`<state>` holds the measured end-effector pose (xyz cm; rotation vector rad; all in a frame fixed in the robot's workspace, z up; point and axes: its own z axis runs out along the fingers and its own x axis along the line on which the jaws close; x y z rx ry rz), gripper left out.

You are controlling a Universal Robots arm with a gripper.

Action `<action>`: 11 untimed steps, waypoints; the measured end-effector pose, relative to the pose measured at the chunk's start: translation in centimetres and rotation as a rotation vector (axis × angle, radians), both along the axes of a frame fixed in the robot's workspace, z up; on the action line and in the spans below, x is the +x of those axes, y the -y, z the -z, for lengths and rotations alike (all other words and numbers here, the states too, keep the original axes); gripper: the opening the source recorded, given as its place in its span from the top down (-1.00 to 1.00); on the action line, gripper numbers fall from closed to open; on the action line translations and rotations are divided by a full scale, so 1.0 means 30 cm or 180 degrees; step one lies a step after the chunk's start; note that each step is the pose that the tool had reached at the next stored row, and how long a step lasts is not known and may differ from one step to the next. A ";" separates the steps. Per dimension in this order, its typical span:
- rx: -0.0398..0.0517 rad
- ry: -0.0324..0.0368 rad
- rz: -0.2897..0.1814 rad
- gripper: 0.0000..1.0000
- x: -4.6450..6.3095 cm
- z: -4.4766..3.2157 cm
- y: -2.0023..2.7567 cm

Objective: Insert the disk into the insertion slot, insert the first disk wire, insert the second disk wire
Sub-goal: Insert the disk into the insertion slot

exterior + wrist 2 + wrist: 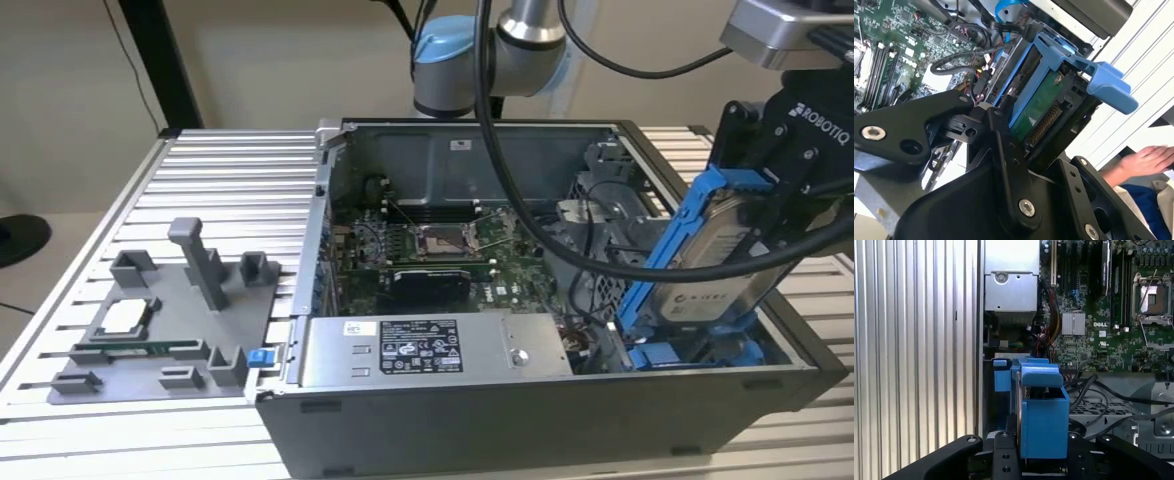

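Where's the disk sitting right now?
On the exterior view's right, the disk is held tilted in the gripper over the open computer case, its lower end close to the blue-railed insertion slot, beside the grey power-supply box.

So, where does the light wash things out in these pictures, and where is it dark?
First wrist view: the ribbed table glares, and the top of the power-supply box is washed white. Second wrist view: the table beside the disk is overexposed. Exterior view: the light is even and soft, with the computer case shaded inside.
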<state>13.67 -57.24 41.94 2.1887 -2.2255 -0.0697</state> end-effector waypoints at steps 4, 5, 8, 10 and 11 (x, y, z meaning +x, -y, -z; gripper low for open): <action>0.0019 0.0000 0.0000 1.00 0.004 0.009 -0.005; 0.0020 0.0000 0.0000 1.00 0.004 0.010 -0.005; 0.0021 0.0000 -0.0001 1.00 0.005 0.010 -0.005; 0.0021 0.0000 -0.0001 1.00 0.005 0.011 -0.005; 0.0021 0.0000 -0.0001 1.00 0.005 0.011 -0.005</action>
